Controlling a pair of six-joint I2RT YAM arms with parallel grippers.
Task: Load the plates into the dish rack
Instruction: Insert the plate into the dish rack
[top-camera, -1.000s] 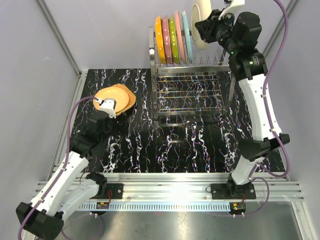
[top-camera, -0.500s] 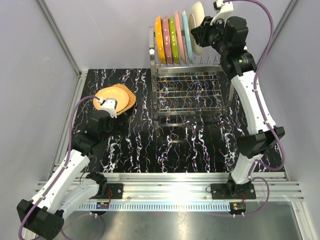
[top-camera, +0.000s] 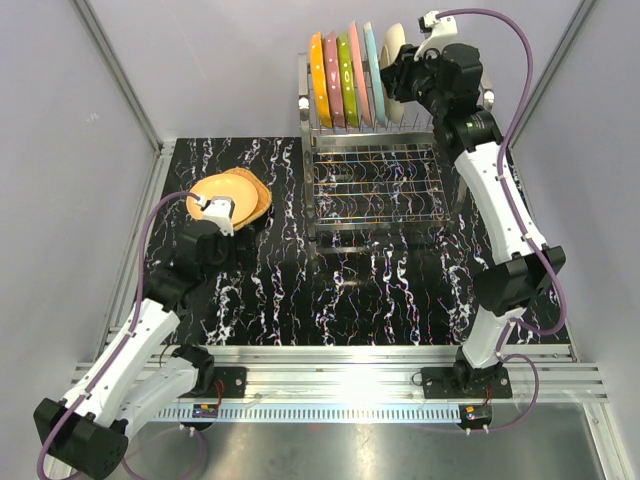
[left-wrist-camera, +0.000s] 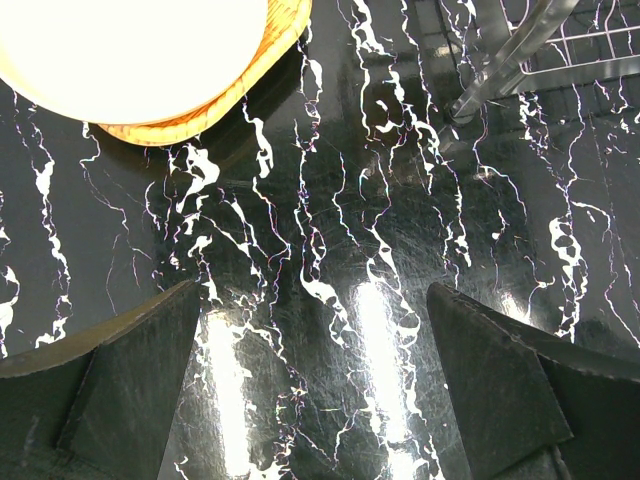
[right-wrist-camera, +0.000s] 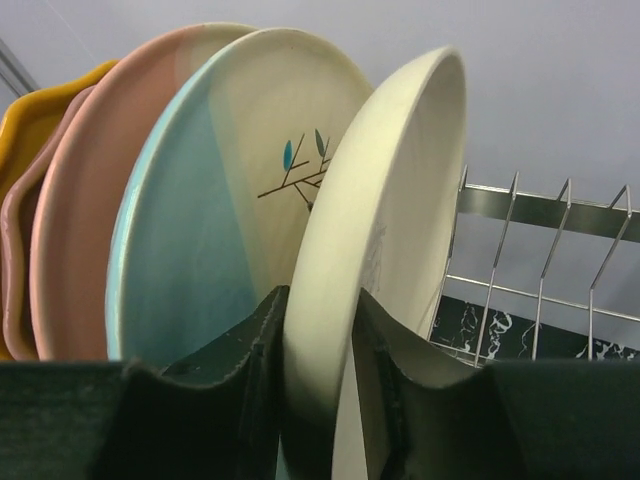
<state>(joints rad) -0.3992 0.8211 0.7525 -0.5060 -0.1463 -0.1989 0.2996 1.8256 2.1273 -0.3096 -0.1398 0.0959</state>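
Observation:
Several plates stand on edge in the upper tier of the dish rack (top-camera: 375, 185): orange (top-camera: 320, 78), pink (top-camera: 334, 78), lime-green (top-camera: 347, 75) and a light blue and cream one with a leaf motif (right-wrist-camera: 250, 180). At the right end of the row stands a plain cream plate (right-wrist-camera: 400, 200). My right gripper (right-wrist-camera: 318, 380) is opening around its rim, one finger on each face. Two more plates (top-camera: 240, 195) lie stacked on the table at the left, a tan one (left-wrist-camera: 200, 110) underneath. My left gripper (left-wrist-camera: 315, 380) hangs open just near of that stack with nothing in it.
The table top (top-camera: 380, 290) is black marble with white veins. Free upright prongs (right-wrist-camera: 540, 250) stand to the right of the cream plate. The rack's lower tier (top-camera: 375, 200) holds nothing. A rack leg (left-wrist-camera: 500, 60) shows at the upper right of the left wrist view. Grey walls enclose the table.
My right arm has brought the cream plate down and left into the rack beside the leaf-motif plate. The left arm has not moved.

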